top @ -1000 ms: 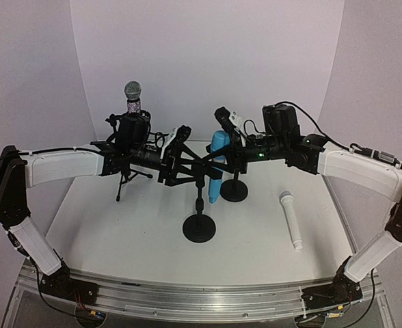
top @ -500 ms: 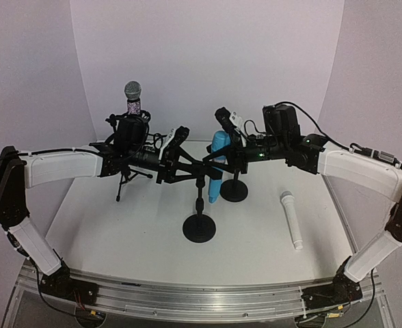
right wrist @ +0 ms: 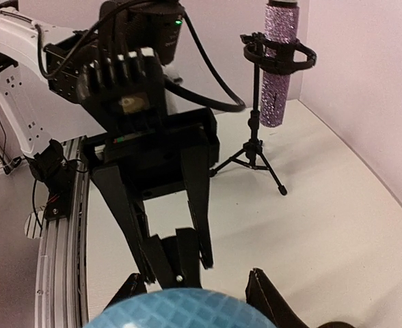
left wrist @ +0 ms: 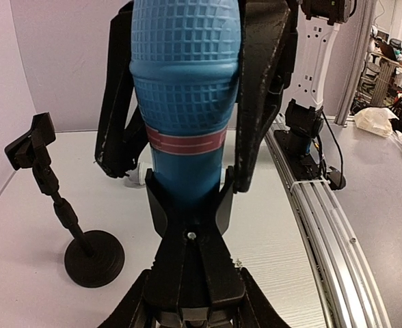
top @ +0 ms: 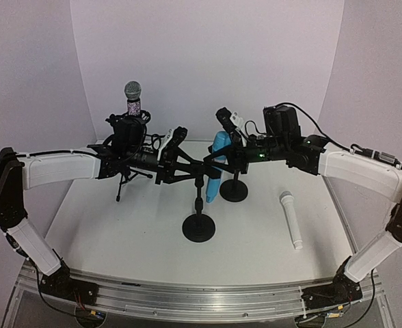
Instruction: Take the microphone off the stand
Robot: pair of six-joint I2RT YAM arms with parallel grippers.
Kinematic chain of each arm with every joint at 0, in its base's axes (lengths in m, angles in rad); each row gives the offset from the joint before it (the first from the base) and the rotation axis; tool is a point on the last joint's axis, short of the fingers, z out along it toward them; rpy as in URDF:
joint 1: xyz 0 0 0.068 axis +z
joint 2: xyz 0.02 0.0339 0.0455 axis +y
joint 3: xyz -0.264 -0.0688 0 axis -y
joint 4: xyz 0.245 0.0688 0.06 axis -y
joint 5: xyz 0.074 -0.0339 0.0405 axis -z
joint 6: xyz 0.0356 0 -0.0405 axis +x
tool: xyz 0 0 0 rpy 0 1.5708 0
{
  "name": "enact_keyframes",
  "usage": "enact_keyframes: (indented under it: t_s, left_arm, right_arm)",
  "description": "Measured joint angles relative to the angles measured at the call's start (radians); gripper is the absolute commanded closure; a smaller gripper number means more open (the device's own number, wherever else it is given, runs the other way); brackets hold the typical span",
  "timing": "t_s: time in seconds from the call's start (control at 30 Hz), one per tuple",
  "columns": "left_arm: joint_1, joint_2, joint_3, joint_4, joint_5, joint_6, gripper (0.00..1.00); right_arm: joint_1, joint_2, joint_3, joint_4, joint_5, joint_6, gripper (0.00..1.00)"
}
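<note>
Fingers [left wrist: 261, 102] of both arms flank the blue microphone [left wrist: 185, 102] (clip-held) — upright.

White arm links [top: 57, 168], black joints, black fingers [left wrist: 259, 96], looped cables.

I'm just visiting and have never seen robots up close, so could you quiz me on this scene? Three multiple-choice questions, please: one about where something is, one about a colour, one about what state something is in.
1. Where is the white microphone?
A. Lying on the table, on the right
B. Clipped in a stand
C. Held by the left claw

2. What colour is the microphone between the two arms?
A. Purple
B. Blue
C. White

3. What is the small round-based stand at the back doing?
A. Holding a microphone
C. Lying tipped over
B. Standing with an empty clip

Answers:
1. A: it lies flat on the tabletop, apart from both arms.
2. B: the blue microphone fills the left wrist view.
3. B: that empty stand is upright, its clip holding nothing.
</note>
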Motion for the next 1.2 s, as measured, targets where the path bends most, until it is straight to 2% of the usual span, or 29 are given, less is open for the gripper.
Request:
enact_keyframes:
  t_s: [0.3, 0.47, 0.53, 0.63, 0.8, 0.97, 1.2]
  left_arm:
    - [0.011, -0.006, -0.009, 0.006, -0.007, -0.004, 1.00]
    - [0.013, -0.006, -0.009, 0.006, -0.005, -0.004, 1.00]
    - [0.013, -0.006, -0.009, 0.006, -0.003, -0.004, 1.00]
    - [0.013, -0.006, -0.009, 0.006, 0.000, -0.004, 1.00]
    - [0.014, -0.006, -0.009, 0.006, 0.004, -0.007, 1.00]
    - [0.014, -0.006, -0.009, 0.013, 0.011, -0.035, 0.99]
    - [0.014, -0.006, -0.009, 0.014, 0.014, -0.053, 1.00]
  right_arm:
    - [-0.029, -0.077, -0.048, -0.104, 0.141, 0.032, 0.99]
    - [-0.049, -0.120, -0.022, -0.263, 0.286, 0.097, 0.99]
    - [-0.104, -0.120, 0.018, -0.383, 0.356, 0.163, 0.98]
    - [-0.258, -0.121, 0.058, -0.559, 0.442, 0.266, 0.97]
    - [-0.463, -0.109, 0.062, -0.846, 0.533, 0.346, 0.96]
    - [-0.544, -0.011, 0.062, -1.021, 0.547, 0.330, 0.97]
    - [-0.632, 0.273, 0.109, -1.079, 0.557, 0.248, 0.97]
